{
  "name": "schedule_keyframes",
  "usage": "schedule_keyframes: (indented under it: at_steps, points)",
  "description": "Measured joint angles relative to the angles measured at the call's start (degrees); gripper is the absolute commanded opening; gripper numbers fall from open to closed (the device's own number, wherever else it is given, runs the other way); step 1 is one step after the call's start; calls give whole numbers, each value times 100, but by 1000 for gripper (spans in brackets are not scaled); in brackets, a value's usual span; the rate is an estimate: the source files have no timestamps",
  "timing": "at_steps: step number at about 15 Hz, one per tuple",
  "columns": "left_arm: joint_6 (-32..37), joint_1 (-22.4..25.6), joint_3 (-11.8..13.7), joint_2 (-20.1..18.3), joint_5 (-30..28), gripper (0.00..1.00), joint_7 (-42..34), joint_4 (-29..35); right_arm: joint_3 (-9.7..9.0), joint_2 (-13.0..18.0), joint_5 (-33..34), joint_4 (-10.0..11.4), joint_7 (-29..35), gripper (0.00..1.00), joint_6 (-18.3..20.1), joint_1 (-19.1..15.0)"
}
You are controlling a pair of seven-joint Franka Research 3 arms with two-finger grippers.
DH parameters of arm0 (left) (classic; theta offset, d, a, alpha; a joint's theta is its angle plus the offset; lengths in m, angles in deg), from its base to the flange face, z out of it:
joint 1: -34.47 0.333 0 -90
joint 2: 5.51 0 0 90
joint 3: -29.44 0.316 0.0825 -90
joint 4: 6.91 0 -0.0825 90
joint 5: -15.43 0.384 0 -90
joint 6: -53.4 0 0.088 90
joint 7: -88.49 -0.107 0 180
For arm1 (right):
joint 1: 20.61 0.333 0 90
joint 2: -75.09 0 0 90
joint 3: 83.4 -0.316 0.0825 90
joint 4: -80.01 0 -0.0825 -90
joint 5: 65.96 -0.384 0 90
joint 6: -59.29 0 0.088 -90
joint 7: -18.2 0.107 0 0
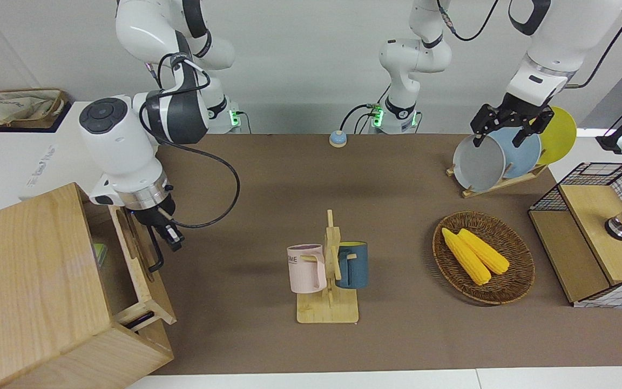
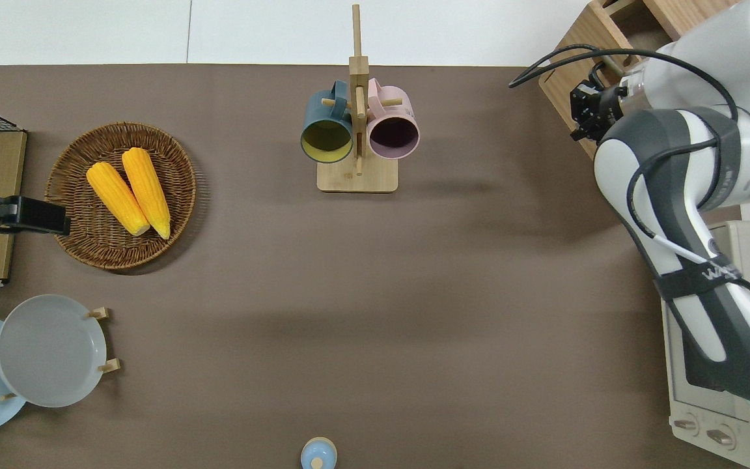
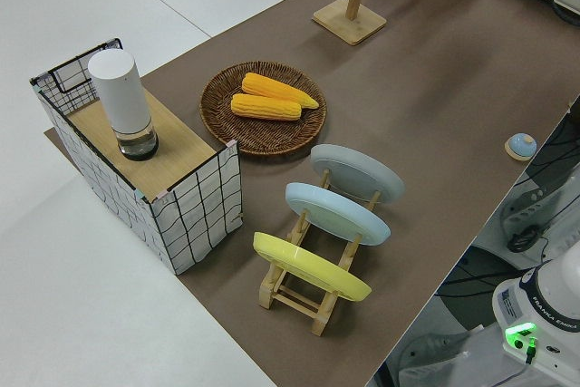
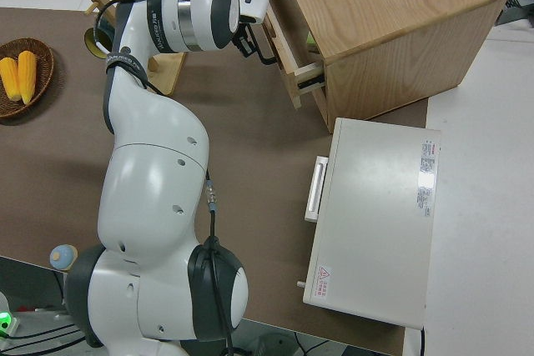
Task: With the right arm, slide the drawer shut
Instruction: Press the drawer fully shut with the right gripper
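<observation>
The drawer (image 1: 141,270) of the big pale wooden box (image 1: 30,292) at the right arm's end of the table stands pulled out partway. Its front panel (image 4: 284,52) is clear of the box, and something green lies inside it. The black loop handle (image 1: 156,254) sticks out from the panel toward the table's middle. My right gripper (image 1: 169,233) hangs low right at the end of the handle nearer to the robots, close to the panel (image 2: 567,81). Whether it touches the handle cannot be made out. My left arm (image 1: 538,65) is parked.
A wooden mug stand (image 1: 328,302) with a pink and a blue mug stands mid-table. Toward the left arm's end are a wicker basket (image 1: 511,286) with two corn cobs, a plate rack (image 1: 473,190) and a wire-mesh cabinet (image 1: 586,248). A white toaster oven (image 4: 375,223) sits beside the box, nearer to the robots.
</observation>
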Motion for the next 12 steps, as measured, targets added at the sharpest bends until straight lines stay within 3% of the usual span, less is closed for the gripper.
schedule_keyframes:
  at_steps: [5, 12]
  points:
    - [0, 0, 0, 0, 0, 995, 0, 0, -1, 0, -139, 0, -1235, 0, -10, -330]
    - [0, 0, 0, 0, 0, 998, 0, 0, -33, 2, -184, 1, -1337, 0, -3, -437]
